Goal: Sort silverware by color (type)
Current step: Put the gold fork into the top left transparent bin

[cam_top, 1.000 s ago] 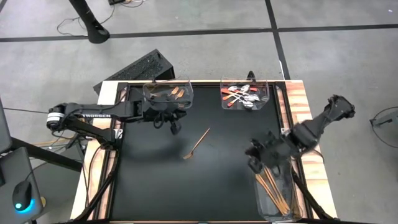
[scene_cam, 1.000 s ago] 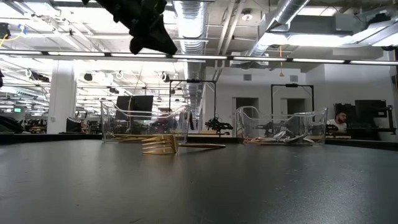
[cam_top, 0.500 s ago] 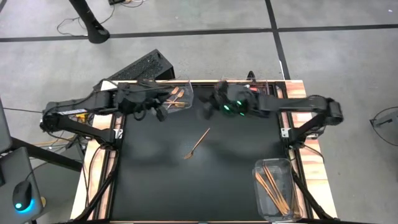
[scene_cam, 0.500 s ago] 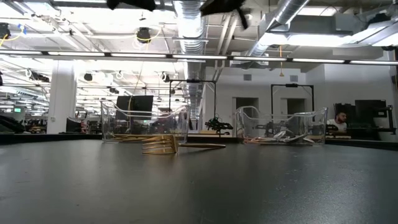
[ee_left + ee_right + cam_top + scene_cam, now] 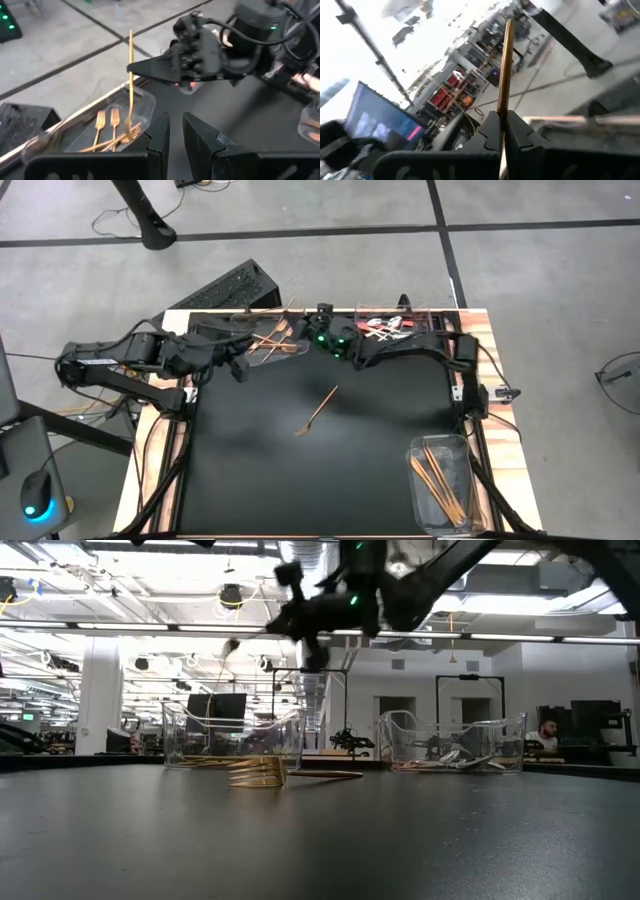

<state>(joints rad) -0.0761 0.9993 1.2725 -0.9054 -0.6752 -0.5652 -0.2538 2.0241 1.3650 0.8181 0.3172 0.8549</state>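
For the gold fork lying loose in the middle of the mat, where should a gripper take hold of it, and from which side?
Grip the loose gold fork on its slim handle, near mid-length, coming straight down from above. It lies flat and diagonal on the black mat, tines toward the near edge, with nothing touching it. Fingers should straddle the handle across its width; the low view shows the tines curving up, a poorer hold.

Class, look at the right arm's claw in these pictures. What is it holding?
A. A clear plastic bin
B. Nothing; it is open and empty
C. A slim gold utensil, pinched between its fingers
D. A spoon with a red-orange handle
C: the right wrist view shows the right claw shut on a slim gold utensil, and the left wrist view shows the same utensil hanging over the fork bin.
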